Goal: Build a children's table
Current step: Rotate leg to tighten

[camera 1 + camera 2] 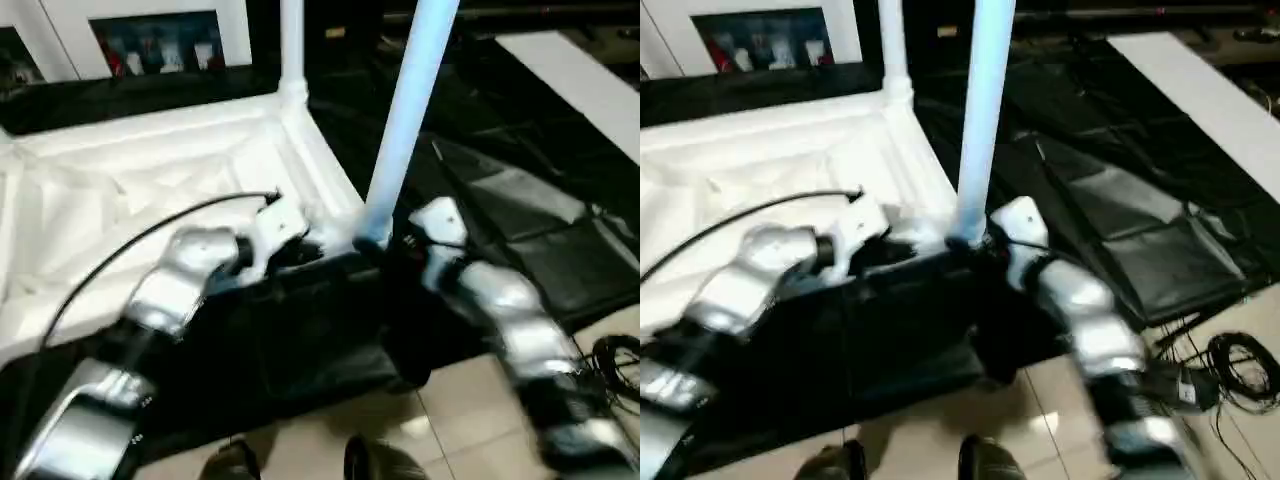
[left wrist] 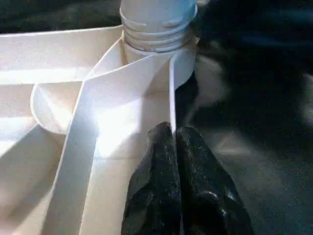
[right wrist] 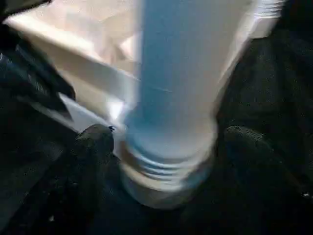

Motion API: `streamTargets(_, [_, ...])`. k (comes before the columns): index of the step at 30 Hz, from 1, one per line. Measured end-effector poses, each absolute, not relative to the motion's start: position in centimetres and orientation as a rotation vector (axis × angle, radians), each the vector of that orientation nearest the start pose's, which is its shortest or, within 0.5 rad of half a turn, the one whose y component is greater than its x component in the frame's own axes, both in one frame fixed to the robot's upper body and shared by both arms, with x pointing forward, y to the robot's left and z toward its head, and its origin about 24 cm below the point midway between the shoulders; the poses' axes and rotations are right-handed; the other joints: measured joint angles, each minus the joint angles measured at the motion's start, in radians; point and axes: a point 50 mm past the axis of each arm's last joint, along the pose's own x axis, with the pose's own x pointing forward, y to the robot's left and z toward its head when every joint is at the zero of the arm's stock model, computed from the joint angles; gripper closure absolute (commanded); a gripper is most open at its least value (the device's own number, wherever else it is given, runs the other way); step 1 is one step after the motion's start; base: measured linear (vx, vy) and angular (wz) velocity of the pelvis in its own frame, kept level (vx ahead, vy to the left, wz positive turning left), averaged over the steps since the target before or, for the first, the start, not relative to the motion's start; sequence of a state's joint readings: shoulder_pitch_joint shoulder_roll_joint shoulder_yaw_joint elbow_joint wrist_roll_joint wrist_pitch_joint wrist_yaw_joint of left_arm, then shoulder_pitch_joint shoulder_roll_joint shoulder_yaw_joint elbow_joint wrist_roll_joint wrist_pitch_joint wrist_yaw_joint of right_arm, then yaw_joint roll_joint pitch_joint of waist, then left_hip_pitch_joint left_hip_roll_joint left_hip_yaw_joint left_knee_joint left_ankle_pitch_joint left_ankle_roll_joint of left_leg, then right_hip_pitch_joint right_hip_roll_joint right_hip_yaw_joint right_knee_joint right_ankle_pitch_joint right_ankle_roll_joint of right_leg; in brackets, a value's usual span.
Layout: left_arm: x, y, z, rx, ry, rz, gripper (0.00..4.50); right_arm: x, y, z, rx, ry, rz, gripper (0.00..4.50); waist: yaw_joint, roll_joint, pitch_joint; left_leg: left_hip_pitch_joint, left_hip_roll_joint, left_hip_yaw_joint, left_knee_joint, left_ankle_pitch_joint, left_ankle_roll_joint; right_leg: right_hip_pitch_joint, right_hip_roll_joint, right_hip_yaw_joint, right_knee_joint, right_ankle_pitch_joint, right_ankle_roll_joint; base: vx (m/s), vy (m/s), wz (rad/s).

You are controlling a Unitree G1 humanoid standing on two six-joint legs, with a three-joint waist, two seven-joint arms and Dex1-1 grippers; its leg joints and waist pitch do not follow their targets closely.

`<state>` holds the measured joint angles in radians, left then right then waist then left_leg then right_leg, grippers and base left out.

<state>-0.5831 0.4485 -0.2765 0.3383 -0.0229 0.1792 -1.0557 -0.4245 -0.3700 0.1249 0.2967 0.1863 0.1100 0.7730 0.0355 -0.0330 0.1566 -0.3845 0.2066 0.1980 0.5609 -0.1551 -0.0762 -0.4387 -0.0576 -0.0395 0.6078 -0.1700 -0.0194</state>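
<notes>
Right gripper (image 3: 164, 147) stands spread wide around the base of the near leg (image 1: 405, 120), its fingers (image 3: 93, 147) apart from it. Left gripper (image 2: 173, 161) is pinched on the table top's (image 1: 120, 190) rim wall beside the socket. 2 legs stand upright in the upturned top. Judging by exposed threads, the next move is regripping and twisting further.

Head pair looking down, wrists near leg (image 1: 405, 120)

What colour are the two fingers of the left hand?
Black. The left hand fingers show best in the left wrist view, against the white table top.
</notes>
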Motion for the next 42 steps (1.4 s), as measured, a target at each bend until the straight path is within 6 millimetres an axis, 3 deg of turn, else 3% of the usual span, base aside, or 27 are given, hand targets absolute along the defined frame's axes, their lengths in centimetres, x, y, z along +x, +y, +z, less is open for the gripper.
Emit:
streamTargets(6, [30.6,13.8,9.4,0.518,0.304,-1.340,4.50,29.9,-15.5,8.1,-0.221,0.172,1.088,0.64,0.015,0.001,0.001,-0.001,0.000,0.001,0.001,-0.001,0.000,0.001,-0.002,0.001,0.000,0.000,0.000,0.000,0.000,0.00])
streamTargets(14, [30.0,13.8,9.3,0.510,0.326,-1.392,4.50,29.4,-15.7,8.0,-0.251,0.219,1.190,0.64,0.018,0.001,0.001,0.000,0.000,0.001,0.003,-0.001,0.000,0.001,-0.001,0.000,0.002,0.000,0.000,0.000,0.000,0.00])
streamTargets(17, [30.0,13.9,9.3,0.507,0.329,-1.395,4.50,29.5,-15.5,8.1,-0.259,0.222,1.201,0.64,0.017,0.001,0.001,-0.001,0.000,0.001,0.003,-0.001,0.000,0.001,-0.001,0.000,0.002,0.000,0.000,0.000,0.000,0.00])
streamTargets(19, [30.0,14.0,9.3,0.507,0.330,-1.395,4.50,29.8,-15.3,8.3,-0.258,0.213,1.203,0.97,0.017,0.001,0.001,-0.001,0.000,0.001,0.003,0.000,0.000,0.001,-0.001,0.000,0.002,0.000,0.000,0.000,0.000,0.00])
streamTargets(30, [30.0,13.9,9.3,0.507,0.330,-1.395,4.50,29.7,-14.9,8.3,-0.244,0.201,1.231,1.72,0.017,0.001,0.001,-0.001,0.000,0.001,0.003,0.000,0.000,0.001,-0.001,0.000,0.002,0.000,0.000,0.000,0.000,0.00])
streamTargets(42, [30.1,13.9,9.3,0.504,0.331,-1.379,4.50,29.8,-14.8,8.1,-0.233,0.193,1.215,1.81,0.017,0.001,0.001,0.000,0.000,0.001,0.004,0.000,0.000,0.001,-0.001,0.000,0.002,0.000,0.000,0.000,0.000,0.00])
